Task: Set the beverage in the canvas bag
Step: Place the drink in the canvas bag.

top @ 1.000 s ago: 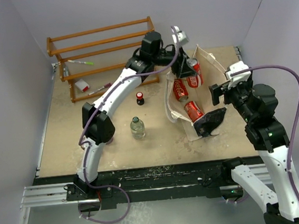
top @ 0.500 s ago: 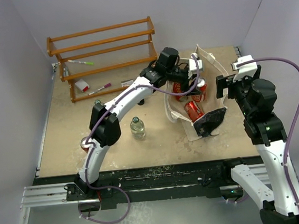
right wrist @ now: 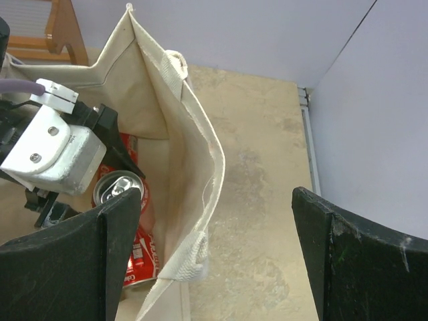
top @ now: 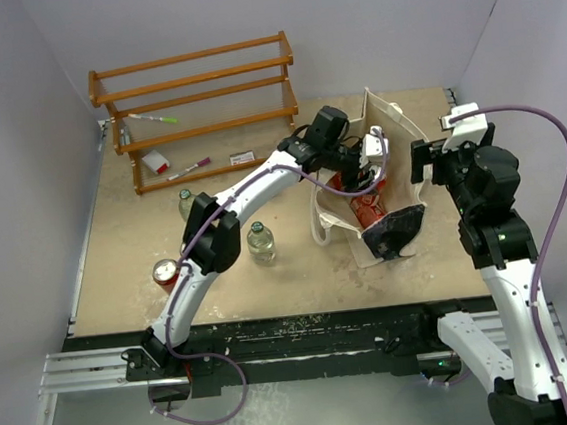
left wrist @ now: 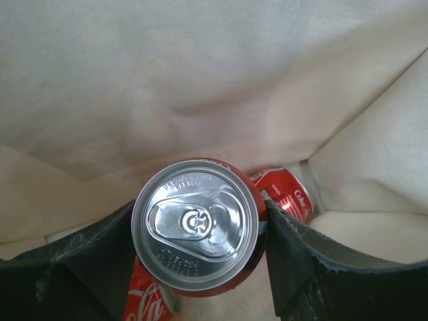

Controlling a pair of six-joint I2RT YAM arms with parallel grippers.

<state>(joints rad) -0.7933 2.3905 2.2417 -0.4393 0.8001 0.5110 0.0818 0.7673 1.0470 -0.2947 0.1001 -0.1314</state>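
Observation:
The beverage, a red cola can [left wrist: 197, 224] with a silver top, sits between the black fingers [left wrist: 301, 267] of my left gripper [left wrist: 200, 251], which is shut on it. Can and left gripper [top: 360, 170] are down inside the open mouth of the cream canvas bag [top: 393, 127], whose black printed panel [top: 398, 234] faces the near side. Two more red cans [left wrist: 284, 194] [left wrist: 150, 297] lie on the bag's floor. My right gripper [right wrist: 217, 224] hangs open over the bag's right rim [right wrist: 190, 167] and handle strap, holding nothing. From there the held can [right wrist: 119, 190] shows inside the bag.
A wooden rack [top: 191, 91] with markers stands at the back left. On the table left of the bag are a clear bottle [top: 260, 243], a green-capped bottle [top: 186, 200] and a red can [top: 167, 274]. A wall runs close along the right.
My left arm has carried the can from above the bag's far rim down into the bag. The right gripper has lifted a little away from the bag's right edge.

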